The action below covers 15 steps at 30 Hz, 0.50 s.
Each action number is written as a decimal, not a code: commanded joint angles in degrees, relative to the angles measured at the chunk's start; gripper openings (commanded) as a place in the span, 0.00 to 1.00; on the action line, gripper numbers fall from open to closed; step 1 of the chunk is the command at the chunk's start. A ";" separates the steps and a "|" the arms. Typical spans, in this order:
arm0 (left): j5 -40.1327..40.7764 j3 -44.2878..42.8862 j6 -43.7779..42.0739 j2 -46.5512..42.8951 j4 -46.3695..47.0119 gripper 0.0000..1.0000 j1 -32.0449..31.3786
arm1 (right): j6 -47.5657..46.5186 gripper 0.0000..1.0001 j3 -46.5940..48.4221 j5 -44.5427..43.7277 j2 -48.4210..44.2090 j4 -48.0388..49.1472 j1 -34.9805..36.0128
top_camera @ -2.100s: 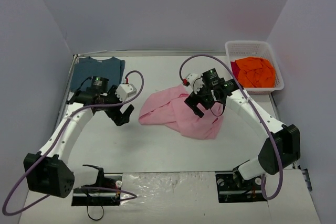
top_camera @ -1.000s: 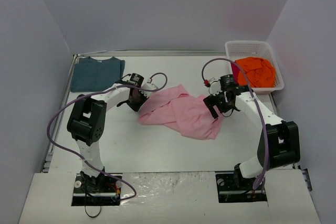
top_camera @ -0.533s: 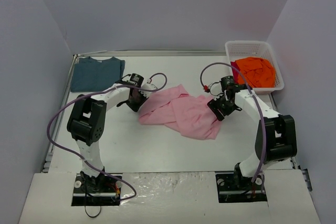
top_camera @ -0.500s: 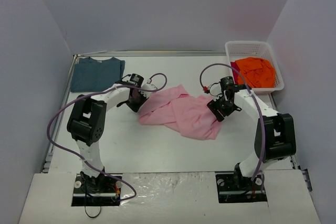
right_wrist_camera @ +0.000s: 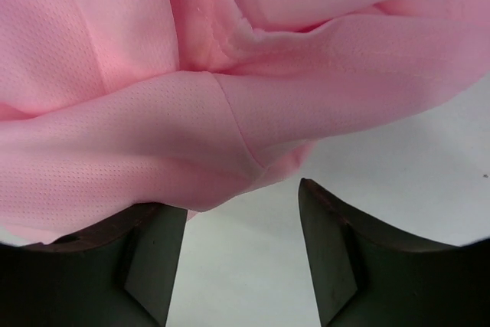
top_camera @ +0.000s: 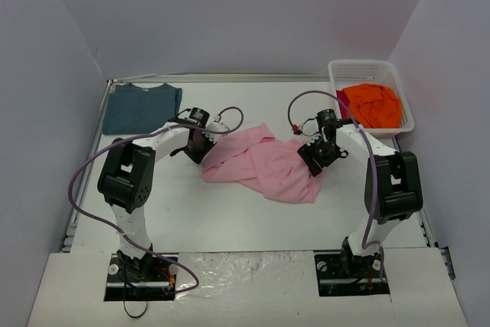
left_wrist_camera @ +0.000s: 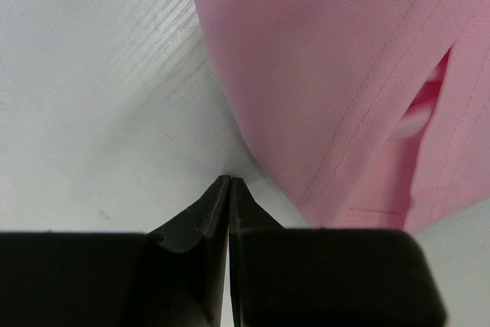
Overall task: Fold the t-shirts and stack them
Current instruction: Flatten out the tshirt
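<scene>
The right hand (right_wrist_camera: 237,206), spread, brackets the three-o'clock hem of the pink t-shirt (top_camera: 264,165) crumpled on the counter (top_camera: 230,216), likely to pull it flat (left hand (left_wrist_camera: 229,181), pressed together, sits at nine o'clock).

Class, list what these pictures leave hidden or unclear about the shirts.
1. Top view: the lower part of the orange shirt is behind the basket wall.
2. Both wrist views: the pink shirt runs off the edges, so which part lies near the jaws is unclear.
3. Top view: any layers under the teal shirt are covered by its top face.
</scene>
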<state>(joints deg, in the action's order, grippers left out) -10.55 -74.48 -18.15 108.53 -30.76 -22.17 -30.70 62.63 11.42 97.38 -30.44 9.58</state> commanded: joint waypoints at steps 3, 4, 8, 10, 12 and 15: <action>-0.17 -0.67 0.13 -1.22 -0.96 0.02 -0.50 | -0.41 0.53 3.11 3.43 1.93 -1.56 0.52; -0.26 -0.76 0.05 -1.22 -1.05 0.02 -0.50 | -0.50 0.39 3.29 3.87 2.98 -1.56 0.52; -0.62 -0.67 -0.04 -1.30 -1.40 0.02 -0.50 | -0.77 0.00 3.02 3.87 3.78 -1.73 0.61; -0.88 -0.41 -0.22 -1.48 -1.40 0.02 -0.50 | -1.29 0.00 2.32 3.79 2.64 -1.65 0.61; -1.14 -0.32 -0.48 -1.74 -1.67 0.02 -0.50 | -1.29 0.00 2.14 3.09 1.67 -1.73 0.61; -0.62 -1.63 -0.83 -2.62 -2.72 0.02 -0.24 | -0.42 0.00 3.02 0.80 -0.70 -1.91 0.26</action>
<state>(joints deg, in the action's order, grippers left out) -11.05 -74.48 -18.22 108.53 -31.18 -22.17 -31.38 64.75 13.96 100.66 -30.02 9.82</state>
